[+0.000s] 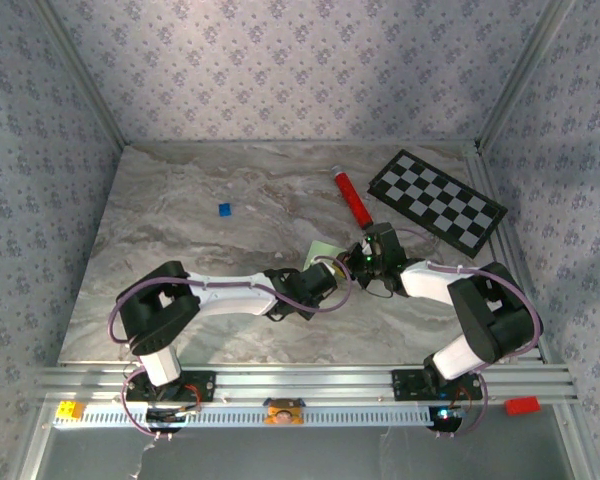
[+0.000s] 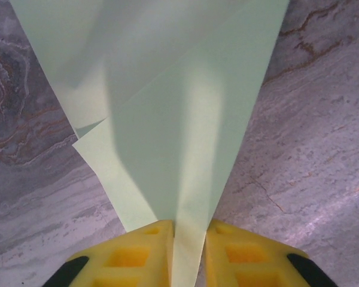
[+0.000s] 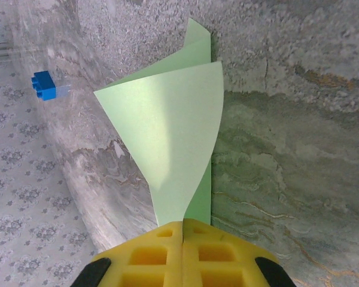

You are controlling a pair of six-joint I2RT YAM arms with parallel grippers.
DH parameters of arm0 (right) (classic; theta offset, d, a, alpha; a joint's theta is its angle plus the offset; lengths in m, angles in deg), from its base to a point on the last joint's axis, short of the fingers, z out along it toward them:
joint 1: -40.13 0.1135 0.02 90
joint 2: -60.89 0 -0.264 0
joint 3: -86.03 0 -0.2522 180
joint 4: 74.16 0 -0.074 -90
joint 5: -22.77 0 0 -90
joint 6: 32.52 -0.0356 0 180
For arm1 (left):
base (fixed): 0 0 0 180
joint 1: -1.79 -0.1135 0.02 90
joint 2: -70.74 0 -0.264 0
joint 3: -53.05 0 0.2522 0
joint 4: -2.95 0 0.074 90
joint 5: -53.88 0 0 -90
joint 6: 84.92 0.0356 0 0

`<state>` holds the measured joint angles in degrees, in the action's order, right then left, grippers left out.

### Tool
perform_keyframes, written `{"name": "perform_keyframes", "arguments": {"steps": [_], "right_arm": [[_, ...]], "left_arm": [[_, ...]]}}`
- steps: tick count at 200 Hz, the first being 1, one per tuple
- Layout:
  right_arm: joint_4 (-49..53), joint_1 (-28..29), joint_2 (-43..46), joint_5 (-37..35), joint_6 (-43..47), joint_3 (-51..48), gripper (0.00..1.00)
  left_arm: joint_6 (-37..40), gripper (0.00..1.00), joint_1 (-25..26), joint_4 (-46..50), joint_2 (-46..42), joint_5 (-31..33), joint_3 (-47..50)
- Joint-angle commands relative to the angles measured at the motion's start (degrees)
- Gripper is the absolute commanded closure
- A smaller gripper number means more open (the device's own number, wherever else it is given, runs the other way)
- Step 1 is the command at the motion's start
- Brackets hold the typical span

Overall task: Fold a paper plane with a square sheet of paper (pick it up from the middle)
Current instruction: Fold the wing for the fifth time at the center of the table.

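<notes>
Left claw (image 2: 188, 239) part open around and right claw (image 3: 183, 230) clenched on the square sheet of paper (image 2: 179, 119) (partly folded, its layers overlapping). The sheet fans out straight ahead of either claw, over the worktop (image 1: 180, 220). Its crease runs in line with the left claw's fingers. Both claws are equally near, so the next fold probably turns on this axis.

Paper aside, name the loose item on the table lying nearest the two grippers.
The red tube; the blue block and checkerboard lie farther off.
</notes>
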<state>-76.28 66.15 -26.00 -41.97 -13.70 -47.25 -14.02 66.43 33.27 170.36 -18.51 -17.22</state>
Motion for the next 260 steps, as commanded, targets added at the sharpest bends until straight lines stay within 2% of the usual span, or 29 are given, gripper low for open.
{"name": "perform_keyframes", "arguments": {"steps": [1, 62, 108, 179, 260], "right_arm": [[0.59, 0.15, 0.05, 0.06, -0.17, 1.70, 1.00], [0.59, 0.00, -0.30, 0.35, -0.15, 1.91, 1.00], [0.45, 0.08, -0.34, 0.29, -0.19, 1.84, 1.00], [0.24, -0.01, -0.47, 0.50, -0.28, 1.62, 1.00], [0.21, 0.07, -0.62, 0.35, -0.43, 1.76, 1.00]], "left_arm": [[1.20, 0.76, 0.56, 0.43, 1.10, 1.79, 0.51], [2.04, 0.75, 0.90, 0.89, 2.08, 2.89, -0.08], [1.90, 0.65, 1.45, -0.47, 0.45, 3.31, 0.41], [2.42, 0.50, 1.80, -6.33, -7.56, 5.87, 5.86], [4.26, 0.49, 3.48, -6.09, -3.72, 4.59, 2.76]]}}
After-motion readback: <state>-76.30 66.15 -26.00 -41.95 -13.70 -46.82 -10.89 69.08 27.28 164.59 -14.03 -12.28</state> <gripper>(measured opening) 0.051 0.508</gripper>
